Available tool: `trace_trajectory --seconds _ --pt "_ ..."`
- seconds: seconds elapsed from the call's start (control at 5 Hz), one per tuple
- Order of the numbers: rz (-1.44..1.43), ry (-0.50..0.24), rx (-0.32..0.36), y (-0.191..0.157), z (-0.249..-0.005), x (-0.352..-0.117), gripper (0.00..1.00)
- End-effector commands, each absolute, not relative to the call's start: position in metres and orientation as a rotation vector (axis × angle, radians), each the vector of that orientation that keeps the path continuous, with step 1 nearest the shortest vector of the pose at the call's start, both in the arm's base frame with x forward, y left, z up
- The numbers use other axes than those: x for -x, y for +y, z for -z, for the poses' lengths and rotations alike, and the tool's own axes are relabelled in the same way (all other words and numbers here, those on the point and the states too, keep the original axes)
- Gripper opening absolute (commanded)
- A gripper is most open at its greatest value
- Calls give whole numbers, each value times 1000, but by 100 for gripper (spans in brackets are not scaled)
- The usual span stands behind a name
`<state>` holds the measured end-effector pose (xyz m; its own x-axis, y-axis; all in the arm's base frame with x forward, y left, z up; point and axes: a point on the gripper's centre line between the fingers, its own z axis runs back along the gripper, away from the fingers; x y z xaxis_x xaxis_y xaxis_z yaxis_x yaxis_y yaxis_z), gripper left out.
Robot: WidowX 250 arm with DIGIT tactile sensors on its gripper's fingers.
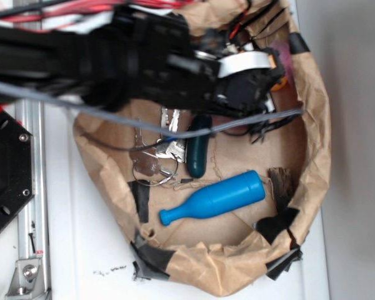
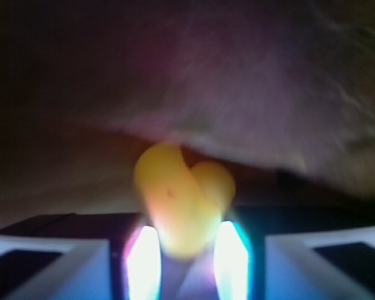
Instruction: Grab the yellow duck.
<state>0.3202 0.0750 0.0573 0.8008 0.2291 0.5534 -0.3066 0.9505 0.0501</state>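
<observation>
Your gripper point(image 2: 186, 256) is closing its two pale fingers point(image 2: 142, 262) on either side of the yellow duck point(image 2: 182, 197), which fills the gap between them in the wrist view. Duck reads as a blurred yellow blob with a smaller bump on its right side; its lower part sits between the fingers, upper part pokes out beyond the tips. Whether it rests on anything underneath, you cannot tell; the wrist view is blurred and dim.

From the exterior view, you see the black arm point(image 1: 112, 56) reaching across the top of the frame to the upper right part of a crumpled brown paper nest point(image 1: 312, 150) patched with black tape. Only a sliver of orange-yellow point(image 1: 281, 84) shows at the gripper's point(image 1: 272, 75) right edge, close to the paper wall.

Elsewhere in the nest: a blue bottle-shaped pin point(image 1: 215, 198) lying on its side near the middle, a dark teal capsule-shaped object point(image 1: 197, 153) above it, and a bunch of keys on a ring point(image 1: 153, 164) to the left. All three lie well apart from the duck
</observation>
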Motion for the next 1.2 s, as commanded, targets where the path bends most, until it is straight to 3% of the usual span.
trace_trajectory --seconds 0.0,0.2,0.4,1.0 --pt "-206 -590 -67 35 -121 -300 0" --pt "-223 -574 -88 36 -120 -299 0" --pt "-264 -565 -139 47 -106 -306 100" --pt "-352 -557 -220 81 -74 -325 100"
